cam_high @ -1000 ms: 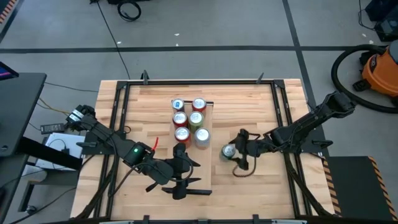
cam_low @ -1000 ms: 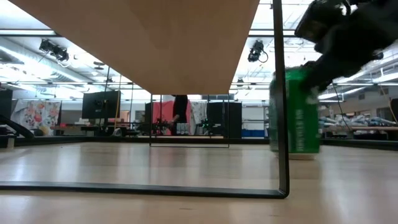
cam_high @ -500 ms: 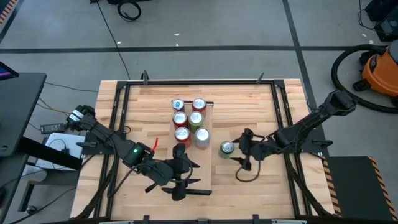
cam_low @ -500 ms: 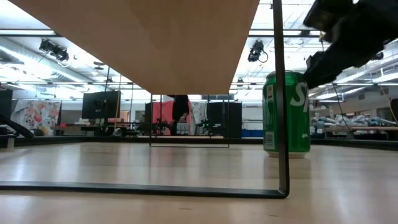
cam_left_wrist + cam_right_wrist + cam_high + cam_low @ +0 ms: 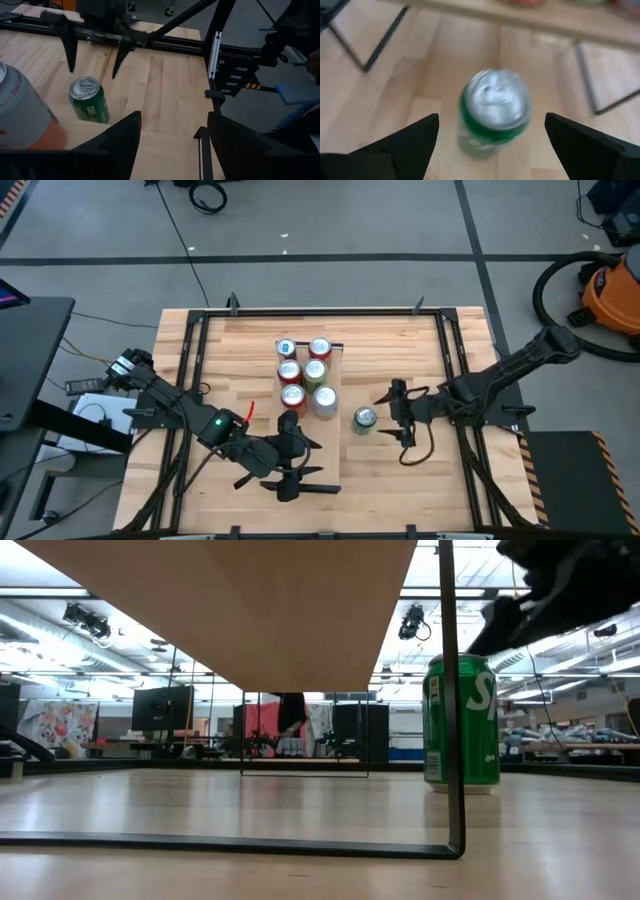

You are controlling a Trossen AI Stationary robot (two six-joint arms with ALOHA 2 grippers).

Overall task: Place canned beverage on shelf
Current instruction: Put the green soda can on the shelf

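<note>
The green can stands upright on the tabletop just beside the shelf, on its right-edge side. Thin-walled, smooth, rigid — likely best pinched mid-body across its width. The right gripper, fingers spread, has backed off since a second ago, when it enclosed the can. The left gripper waits open at the shelf's near end

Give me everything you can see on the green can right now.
The green cylindrical drink can with a silver pull-tab top stands upright and unopened on the slatted wooden tabletop, just right of the long light-wood shelf bearing six other cans, not on it. White lettering shows on its side in the low view. The right gripper, open, is close beside it; nothing but the tabletop touches it.
</note>
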